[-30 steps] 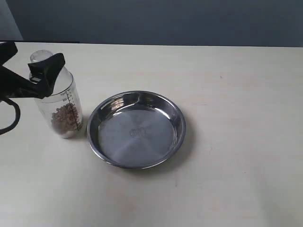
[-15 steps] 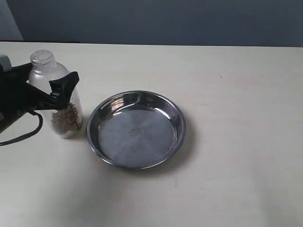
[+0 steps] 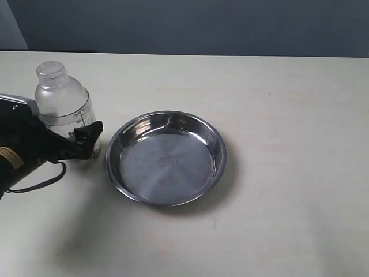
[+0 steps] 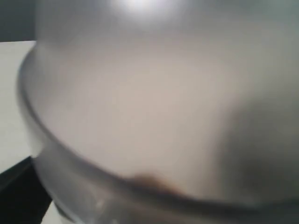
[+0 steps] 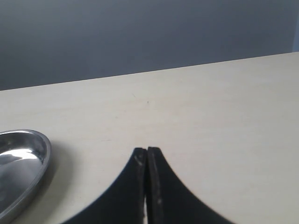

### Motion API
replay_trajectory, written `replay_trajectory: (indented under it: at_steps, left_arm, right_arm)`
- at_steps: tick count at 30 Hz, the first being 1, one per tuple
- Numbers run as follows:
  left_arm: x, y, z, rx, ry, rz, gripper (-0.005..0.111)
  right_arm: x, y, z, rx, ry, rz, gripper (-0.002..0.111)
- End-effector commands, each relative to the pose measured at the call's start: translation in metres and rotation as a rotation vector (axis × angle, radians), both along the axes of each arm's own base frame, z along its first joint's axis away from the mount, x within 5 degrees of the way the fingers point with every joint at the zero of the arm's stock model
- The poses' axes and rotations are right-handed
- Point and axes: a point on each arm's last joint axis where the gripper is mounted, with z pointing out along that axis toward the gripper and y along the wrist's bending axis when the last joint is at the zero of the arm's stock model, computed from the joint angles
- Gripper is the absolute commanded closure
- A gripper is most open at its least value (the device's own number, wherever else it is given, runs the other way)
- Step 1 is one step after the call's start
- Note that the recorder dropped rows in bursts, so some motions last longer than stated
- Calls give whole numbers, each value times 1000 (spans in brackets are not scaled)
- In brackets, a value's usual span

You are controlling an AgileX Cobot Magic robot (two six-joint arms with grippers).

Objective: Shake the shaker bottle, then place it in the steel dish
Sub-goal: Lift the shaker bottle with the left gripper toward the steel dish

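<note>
Two grippers belonged to this rig, but only the left gripper (image 3: 86,138) was at the bottle (image 3: 60,107). The bottle stood upright on the surface (image 3: 288,190), just beside the dish (image 3: 166,157) and outside its rim. The gripper sat low against the bottle's lower half, with one dark finger (image 3: 91,134) crossing in front of it. That low position was probably chosen because the straight wall there gives a firmer hold than the domed shoulder. Whether the jaws were pressing the bottle or merely standing round it could not be told.

The left wrist view gave only the bottle (image 4: 149,102) as a frosted blur filling the picture, which showed closeness and nothing more. Only the exterior view showed its place beside the dish. The right gripper (image 5: 147,156), absent from the exterior view, appeared in its own wrist view with fingers pressed together on nothing. It hung above bare surface near the dish's rim (image 5: 23,158), presumably parked out of the way.
</note>
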Motion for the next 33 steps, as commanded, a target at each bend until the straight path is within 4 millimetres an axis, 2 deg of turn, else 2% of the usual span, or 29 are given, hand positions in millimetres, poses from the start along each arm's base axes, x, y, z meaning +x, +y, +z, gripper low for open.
replay_trajectory:
  at_steps: [1, 6, 16, 23, 28, 33]
  left_arm:
    - [3, 1, -2, 2, -7, 14, 2]
    - [4, 2, -1, 1, -9, 23, 8]
    - [8, -1, 1, -2, -25, -16, 41]
    - [7, -5, 2, 1, -30, -66, 80]
    - [6, -7, 11, 5, -65, -91, 104]
    - [9, 0, 18, -4, -89, -1, 106]
  right_arm:
    - [0, 0, 1, -3, -11, 2, 109]
    - [0, 0, 1, -3, -11, 2, 109]
    - [0, 0, 0, -3, -9, 2, 109]
    - [0, 0, 0, -3, -9, 2, 109]
    - [0, 0, 1, -3, -11, 2, 109]
    - [0, 0, 1, -3, -11, 2, 109]
